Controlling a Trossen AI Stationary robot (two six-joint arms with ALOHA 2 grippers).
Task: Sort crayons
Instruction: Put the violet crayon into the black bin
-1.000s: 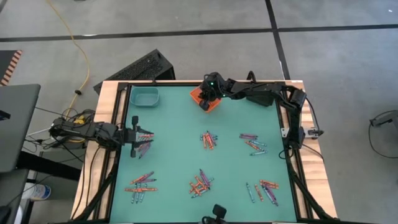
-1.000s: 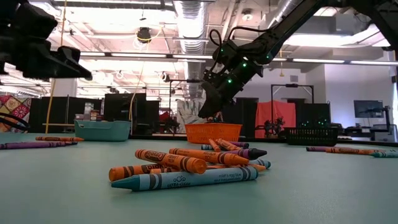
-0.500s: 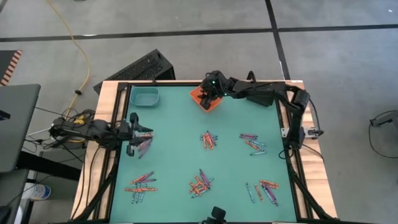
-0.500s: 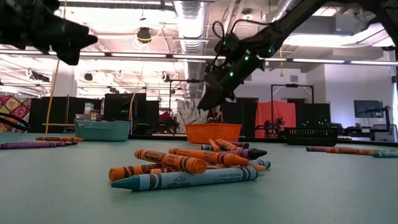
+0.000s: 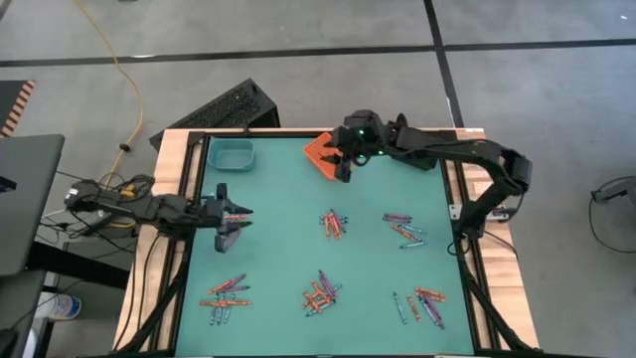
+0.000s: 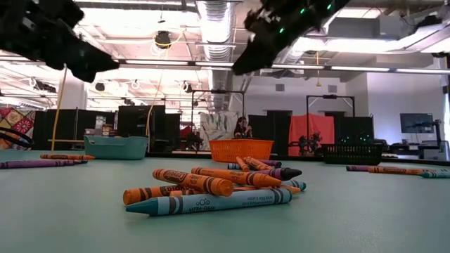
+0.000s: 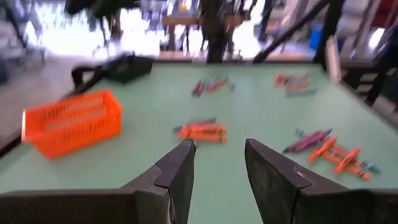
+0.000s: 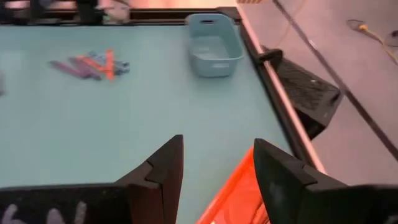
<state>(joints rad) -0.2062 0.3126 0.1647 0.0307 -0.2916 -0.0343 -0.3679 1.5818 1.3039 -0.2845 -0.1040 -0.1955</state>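
Nearest the low camera, a heap of crayons (image 6: pixel 211 188): orange ones stacked over a blue-grey one, a purple tip behind. Seen from above, six loose clusters on the green table (image 5: pixel 278 259): near left (image 5: pixel 226 294), near centre (image 5: pixel 320 292), near right (image 5: pixel 421 302), mid centre (image 5: pixel 334 224), mid right (image 5: pixel 402 229), and a purple-and-orange bunch at the left edge (image 5: pixel 231 236). Directly over that left bunch, well above the mat, the left gripper (image 5: pixel 241 213), fingers (image 7: pixel 180 174) parted with bare table showing between them, holding nothing. Farther back, at the far left corner, a teal bin (image 5: pixel 231 154); at far centre, an orange bin (image 5: pixel 321 152) sitting askew. Just right of the orange bin and raised high, the right gripper (image 5: pixel 342 165), fingers (image 8: pixel 163 167) spread apart and empty, the orange bin's rim showing beyond them. Contents of the orange bin hard to make out from above, possibly a crayon or two inside. Far right in the low view, a black bin (image 6: pixel 352 153). Beyond the table's far edge, on the floor, a black wedge-shaped box and a yellow cable (image 5: pixel 117 62).
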